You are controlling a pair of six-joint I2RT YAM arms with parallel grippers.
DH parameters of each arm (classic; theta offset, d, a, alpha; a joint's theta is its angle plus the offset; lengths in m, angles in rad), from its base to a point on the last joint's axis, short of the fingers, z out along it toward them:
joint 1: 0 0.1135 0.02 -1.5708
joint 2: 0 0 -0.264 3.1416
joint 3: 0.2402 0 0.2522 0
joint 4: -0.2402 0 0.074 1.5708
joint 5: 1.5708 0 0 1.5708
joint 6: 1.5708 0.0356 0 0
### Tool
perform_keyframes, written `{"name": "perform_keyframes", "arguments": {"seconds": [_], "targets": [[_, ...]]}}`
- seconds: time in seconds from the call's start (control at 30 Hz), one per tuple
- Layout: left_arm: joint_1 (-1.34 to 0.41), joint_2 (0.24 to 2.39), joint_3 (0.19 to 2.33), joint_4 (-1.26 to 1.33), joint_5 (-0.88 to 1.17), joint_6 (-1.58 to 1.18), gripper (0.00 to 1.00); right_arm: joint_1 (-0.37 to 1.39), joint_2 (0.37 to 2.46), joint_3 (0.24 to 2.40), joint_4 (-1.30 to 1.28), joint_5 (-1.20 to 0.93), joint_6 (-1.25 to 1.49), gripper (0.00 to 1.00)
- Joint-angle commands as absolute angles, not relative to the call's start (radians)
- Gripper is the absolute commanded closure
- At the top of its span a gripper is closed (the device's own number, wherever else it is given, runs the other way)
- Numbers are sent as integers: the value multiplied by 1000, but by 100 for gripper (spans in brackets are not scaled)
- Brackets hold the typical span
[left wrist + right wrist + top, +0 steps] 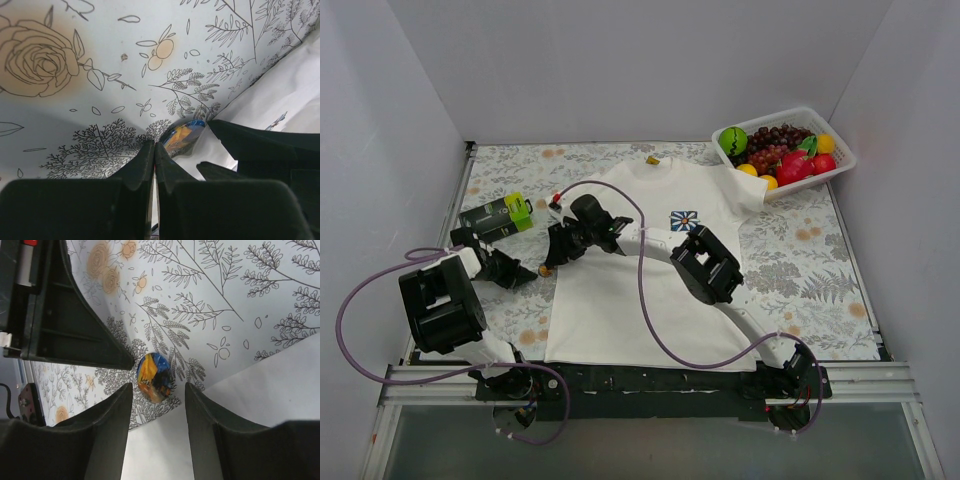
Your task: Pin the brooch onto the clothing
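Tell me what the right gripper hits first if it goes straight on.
Most likely the brooch, held at the tips of the shut left gripper just off the shirt edge, centred ahead of the open right gripper. Depth is unclear; the fingertips might touch the tablecloth first.

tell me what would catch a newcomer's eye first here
A white T-shirt lies spread flat mid-table, with a basket of bright fruit at the far right corner. At the shirt's left edge the open right gripper frames a tiny blue-and-orange brooch held over the flowered tablecloth by the shut left gripper.
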State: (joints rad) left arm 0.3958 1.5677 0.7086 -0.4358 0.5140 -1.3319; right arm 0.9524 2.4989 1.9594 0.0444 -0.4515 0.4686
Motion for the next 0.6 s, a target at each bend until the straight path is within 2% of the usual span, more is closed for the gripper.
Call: {"name": "perform_keyframes", "arguments": {"seconds": [0.0, 0.17, 0.57], "targets": [[399, 1582, 687, -416, 482, -1315, 100, 954, 2530, 2023, 55, -445, 482, 47], [399, 1594, 689, -413, 482, -1310, 100, 956, 2549, 2031, 44, -460, 485, 53], [399, 1608, 703, -408, 485, -1308, 100, 965, 2557, 2014, 25, -529, 485, 54]]}}
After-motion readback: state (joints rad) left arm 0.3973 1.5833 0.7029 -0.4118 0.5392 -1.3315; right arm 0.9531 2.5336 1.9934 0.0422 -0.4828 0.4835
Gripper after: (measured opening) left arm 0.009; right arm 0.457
